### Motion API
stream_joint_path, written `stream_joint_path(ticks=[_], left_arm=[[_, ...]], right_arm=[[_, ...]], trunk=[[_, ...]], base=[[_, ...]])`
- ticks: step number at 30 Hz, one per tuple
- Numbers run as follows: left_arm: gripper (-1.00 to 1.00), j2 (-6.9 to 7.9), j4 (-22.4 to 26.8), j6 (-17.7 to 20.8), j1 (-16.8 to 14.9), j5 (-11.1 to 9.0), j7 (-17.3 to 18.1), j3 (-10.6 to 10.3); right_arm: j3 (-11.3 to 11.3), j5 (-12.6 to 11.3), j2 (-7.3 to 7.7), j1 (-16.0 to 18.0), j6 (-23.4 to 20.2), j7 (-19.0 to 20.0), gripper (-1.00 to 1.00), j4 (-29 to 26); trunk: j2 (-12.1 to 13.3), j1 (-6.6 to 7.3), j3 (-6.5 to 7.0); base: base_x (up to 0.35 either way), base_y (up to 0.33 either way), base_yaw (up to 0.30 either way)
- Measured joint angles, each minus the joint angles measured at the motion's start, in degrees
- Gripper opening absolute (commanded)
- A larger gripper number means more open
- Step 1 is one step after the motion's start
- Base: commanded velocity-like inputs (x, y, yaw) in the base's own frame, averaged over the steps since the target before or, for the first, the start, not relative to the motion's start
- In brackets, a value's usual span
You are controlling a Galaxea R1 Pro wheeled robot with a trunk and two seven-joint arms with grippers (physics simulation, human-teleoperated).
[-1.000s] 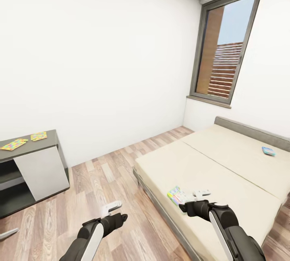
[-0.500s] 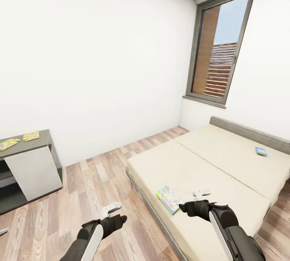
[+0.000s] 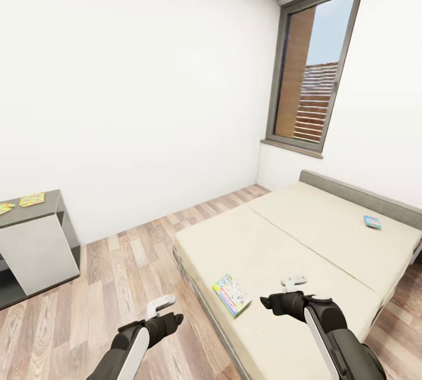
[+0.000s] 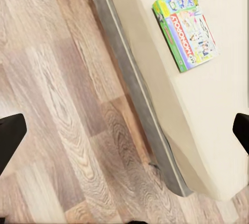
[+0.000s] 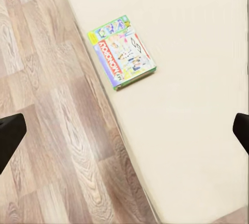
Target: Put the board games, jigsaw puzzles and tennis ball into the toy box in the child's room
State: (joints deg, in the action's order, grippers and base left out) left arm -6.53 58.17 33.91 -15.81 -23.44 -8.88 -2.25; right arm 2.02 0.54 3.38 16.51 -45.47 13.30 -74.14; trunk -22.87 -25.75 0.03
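Head view puts the Monopoly board game flat near the bed edge, long axis toward the robot, between both spread empty grippers, nearer the right gripper than the left gripper.

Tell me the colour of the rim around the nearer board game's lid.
Green, edging the board game; clearest in the right wrist view.

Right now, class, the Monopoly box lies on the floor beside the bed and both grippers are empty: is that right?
Not quite. The Monopoly box lies on the bed, near its edge, as the head view shows. The left gripper and right gripper are indeed empty.
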Motion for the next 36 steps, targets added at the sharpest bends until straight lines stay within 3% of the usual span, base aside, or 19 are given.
stream_joint_path(ticks=[19, 36], left_arm=[[1.00, 0.18, -0.1, -0.5, 0.1, 0.0, 0.0, 0.1], [1.00, 0.19, -0.1, -0.8, 0.3, 0.1, 0.0, 0.1]], right_arm=[[-0.1, 0.0, 0.00, -0.1, 0.0, 0.0, 1.00, -1.0], [-0.1, 0.0, -0.01, -0.1, 0.0, 0.0, 1.00, -1.2]], trunk=[[0.0, 0.00, 0.00], [0.0, 0.00, 0.00]], base=[[0.043, -0.041, 0.000], [0.170, -0.008, 0.000]])
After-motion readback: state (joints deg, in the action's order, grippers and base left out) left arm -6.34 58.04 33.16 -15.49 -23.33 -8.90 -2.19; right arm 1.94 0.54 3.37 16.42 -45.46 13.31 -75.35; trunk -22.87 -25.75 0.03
